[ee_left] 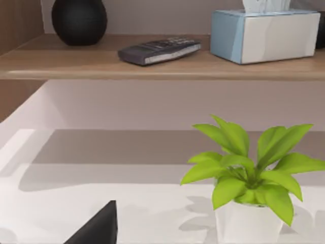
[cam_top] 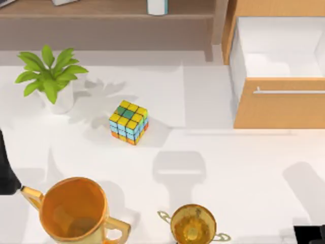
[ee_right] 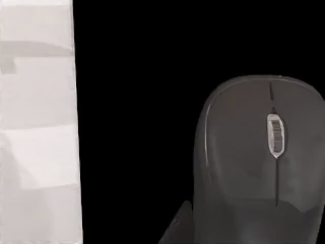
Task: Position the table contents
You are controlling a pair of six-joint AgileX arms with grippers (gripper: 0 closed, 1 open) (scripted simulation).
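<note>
Table (cam_top: pixel 213 152): you had a broad white top that carried everything; stiff and fixed, nothing for you to lift.
Puzzle cube (cam_top: pixel 129 122): it sat near the table's middle, a little toward the left edge and apart from everything else. You could judge it light, rigid, with slick flat faces; take it across two opposite faces.
Plant (cam_top: pixel 51 76): it stood toward the far left corner in a small white pot (ee_left: pixel 249 223). Likely top-heavy, with soft leaves; hold the pot, not the foliage.
Large gold cup (cam_top: pixel 75 209): at the near edge, left of centre. Smooth and rounded, so probably slippery; a handle or the rim gave you purchase.
Small gold cup (cam_top: pixel 193 223): at the near edge, near its middle, well apart from the cube.
Mouse (ee_right: pixel 259 162): a dark, smooth, domed shell on a black mat (ee_right: pixel 137 101), seen close from the right wrist; grip across its sides.
Left gripper: a dark part (ee_left: pixel 96 229) showed low over the table; you could not tell its fingers' state.
Right gripper: over the mouse; a dark tip (ee_right: pixel 177 229) lay beside the shell, state unclear.
</note>
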